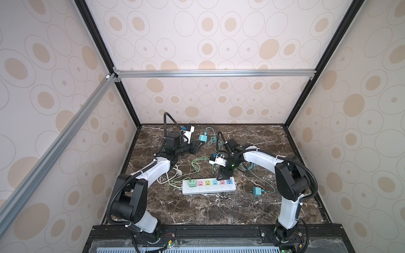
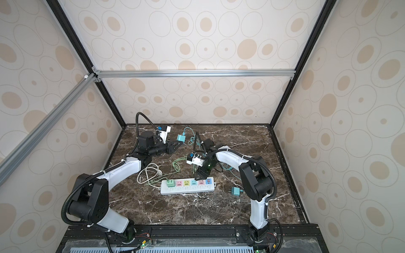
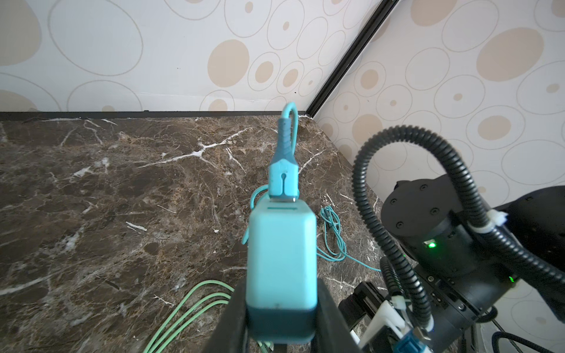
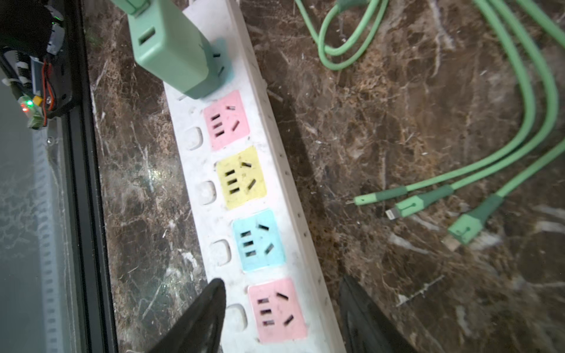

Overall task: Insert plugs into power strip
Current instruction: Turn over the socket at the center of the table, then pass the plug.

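The left claw [image 3: 281, 293] is clenched on a teal plug [image 3: 281, 253] toward the back of the table [image 3: 91, 198]. The right claw [image 4: 281, 281] hangs spread and empty over the power strip [image 4: 278, 183], above its pink end socket. The mint plug [image 4: 171, 45] sits in the strip's opposite end socket. A second teal plug [image 1: 256, 191] lies on the table near the strip's USB end.

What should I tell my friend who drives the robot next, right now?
Left gripper: shut on a teal plug, near the back of the table.
Right gripper: open, over the power strip, by a pink socket.
Done: mint green plug sits in the strip's end socket.
To do: plug in the held one, then the other teal plug lying on the table past the strip's USB end.
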